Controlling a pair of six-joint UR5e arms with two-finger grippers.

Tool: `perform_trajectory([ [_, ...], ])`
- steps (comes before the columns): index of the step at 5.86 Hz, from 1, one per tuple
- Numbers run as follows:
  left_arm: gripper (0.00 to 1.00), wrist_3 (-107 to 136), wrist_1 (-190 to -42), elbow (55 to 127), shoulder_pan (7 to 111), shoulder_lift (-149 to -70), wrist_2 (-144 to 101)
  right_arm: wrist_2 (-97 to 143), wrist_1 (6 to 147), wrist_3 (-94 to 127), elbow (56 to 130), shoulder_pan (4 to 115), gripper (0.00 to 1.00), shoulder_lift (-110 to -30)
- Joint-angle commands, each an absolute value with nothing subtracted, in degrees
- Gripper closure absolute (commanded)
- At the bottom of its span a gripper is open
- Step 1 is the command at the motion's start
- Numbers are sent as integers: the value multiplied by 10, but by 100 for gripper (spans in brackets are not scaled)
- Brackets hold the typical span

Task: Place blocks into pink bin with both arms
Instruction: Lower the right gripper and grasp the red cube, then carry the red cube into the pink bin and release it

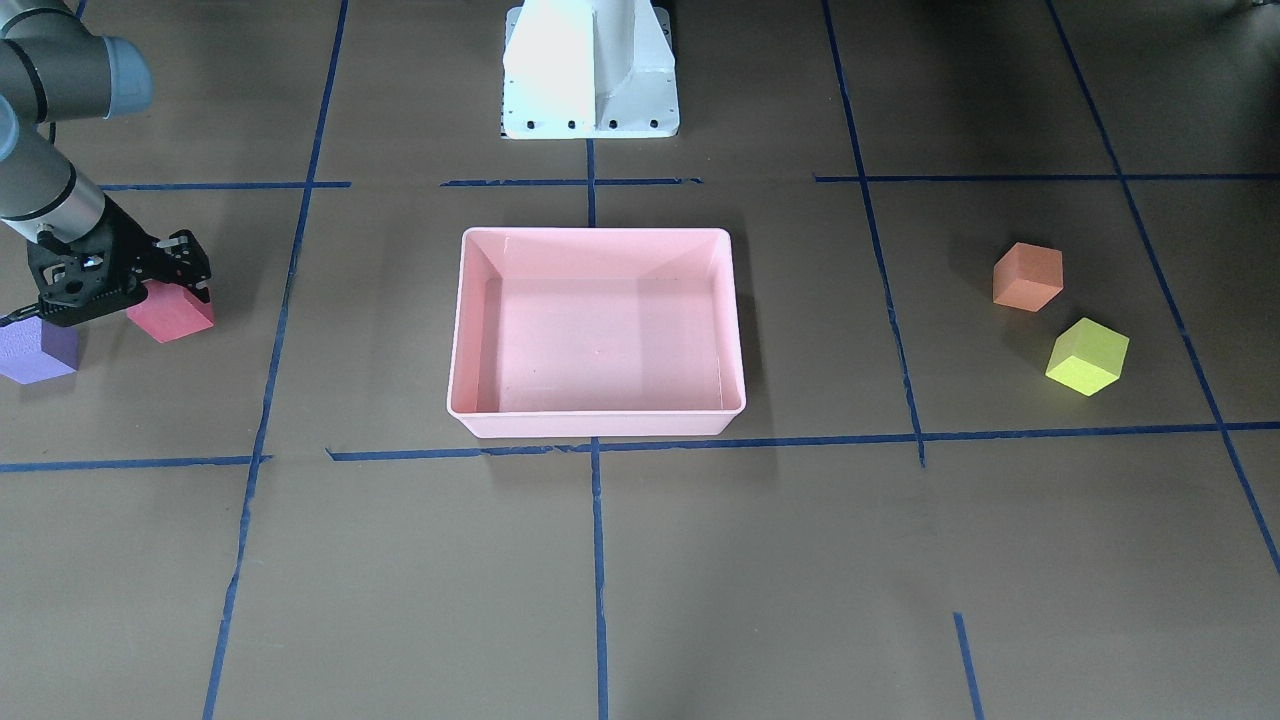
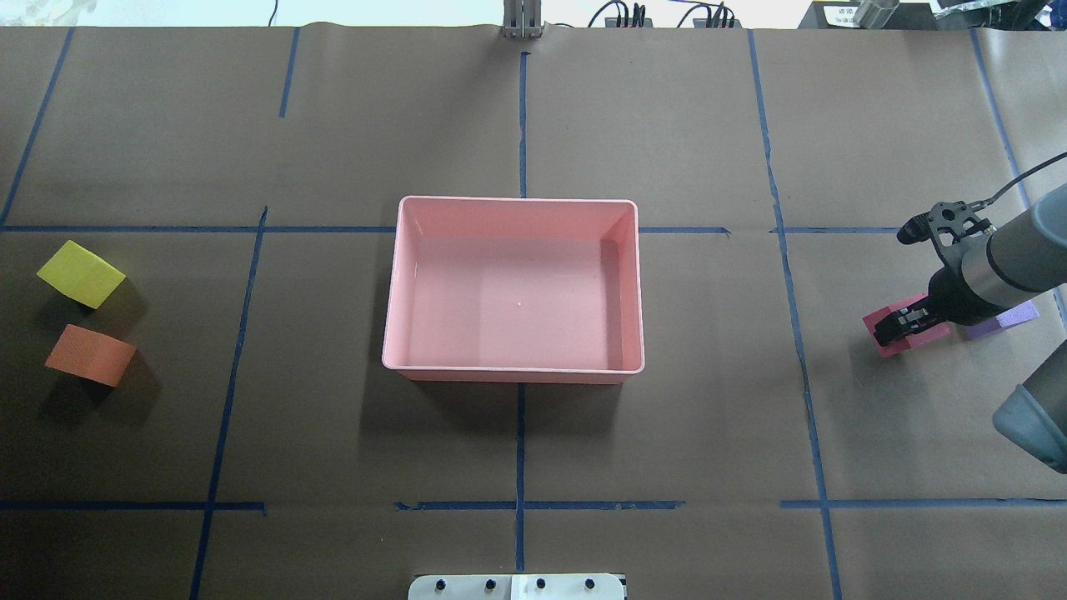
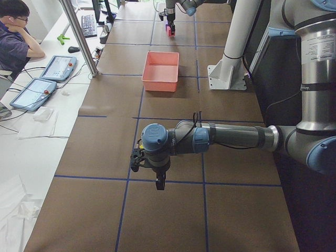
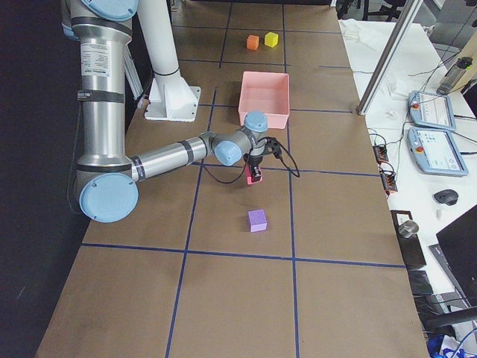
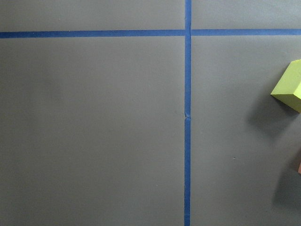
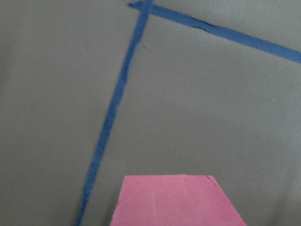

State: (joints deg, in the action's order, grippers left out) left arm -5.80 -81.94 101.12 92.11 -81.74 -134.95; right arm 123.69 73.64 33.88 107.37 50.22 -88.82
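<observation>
The pink bin [image 1: 596, 425] stands empty at the table's middle and also shows in the overhead view [image 2: 517, 200]. My right gripper [image 1: 125, 300] has closed on the red block [image 1: 172, 315] and is lifting it; the block fills the bottom of the right wrist view [image 6: 176, 202]. The purple block [image 1: 35, 350] lies just to the right of it. The orange block [image 1: 1027, 277] and the yellow-green block [image 1: 1087, 356] lie together on my left side. My left gripper [image 3: 159, 181] hangs over bare table near them; I cannot tell whether it is open or shut.
The white pedestal [image 1: 590, 70] stands behind the bin. Blue tape lines grid the brown table cover. A seated person [image 3: 16, 37] and tablets are at a side table beyond the far edge.
</observation>
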Motion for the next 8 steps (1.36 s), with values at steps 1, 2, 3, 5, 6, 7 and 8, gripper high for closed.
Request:
perform_trajectory([
  [1, 0, -58, -820, 1017, 921, -817, -1350, 1240, 888, 410, 1097, 501, 64, -744],
  [2, 0, -58, -820, 1018, 921, -817, -1350, 1235, 946, 470, 1092, 460, 64, -667],
  [3, 0, -58, -820, 1019, 921, -817, -1350, 1230, 960, 534, 1089, 434, 64, -623],
  [5, 0, -58, -820, 1020, 921, -817, -1350, 1162, 962, 680, 1047, 353, 63, -531],
  [6, 0, -58, -821, 1020, 921, -817, -1350, 1129, 961, 712, 1014, 329, 54, -497],
  [7, 0, -58, -817, 1052, 919, -804, -1349, 1122, 961, 715, 1006, 324, 1, -492],
  [8, 0, -57, -823, 1072, 914, -789, -1352, 1120, 961, 715, 1007, 324, 0, -492],
])
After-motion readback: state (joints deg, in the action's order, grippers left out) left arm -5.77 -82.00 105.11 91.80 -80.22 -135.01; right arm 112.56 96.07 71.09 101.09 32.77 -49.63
